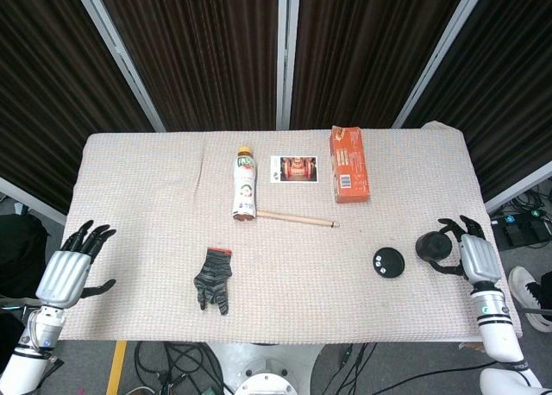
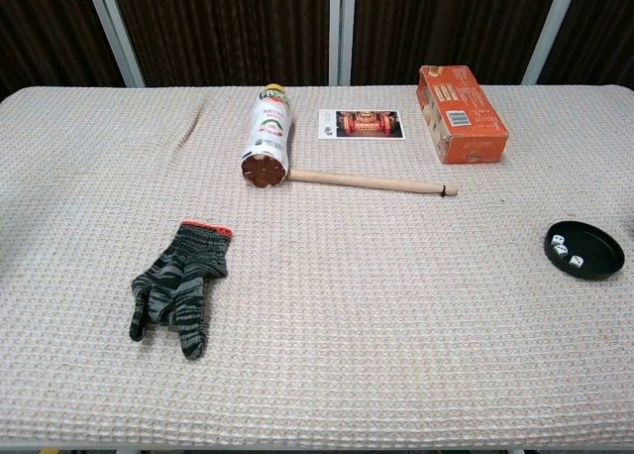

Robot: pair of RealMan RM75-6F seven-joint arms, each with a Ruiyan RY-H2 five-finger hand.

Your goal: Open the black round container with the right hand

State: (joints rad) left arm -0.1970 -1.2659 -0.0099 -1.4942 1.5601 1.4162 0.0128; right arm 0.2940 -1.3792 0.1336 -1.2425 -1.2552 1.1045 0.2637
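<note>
The black round container's base (image 1: 389, 263) (image 2: 583, 249) lies open on the cloth at the right, with small white dice inside. Its black cup-shaped cover (image 1: 430, 247) is held off the base, to the right, by my right hand (image 1: 466, 253), whose fingers wrap around it. The chest view shows the base only; the hand and cover are out of its frame. My left hand (image 1: 71, 269) hangs with fingers spread and empty at the table's front left corner.
A grey knit glove (image 1: 214, 279) lies at front left. Further back are a lying bottle (image 1: 245, 183), a wooden stick (image 1: 297, 216), a photo card (image 1: 295, 169) and an orange box (image 1: 348, 163). The table's right edge is close to my right hand.
</note>
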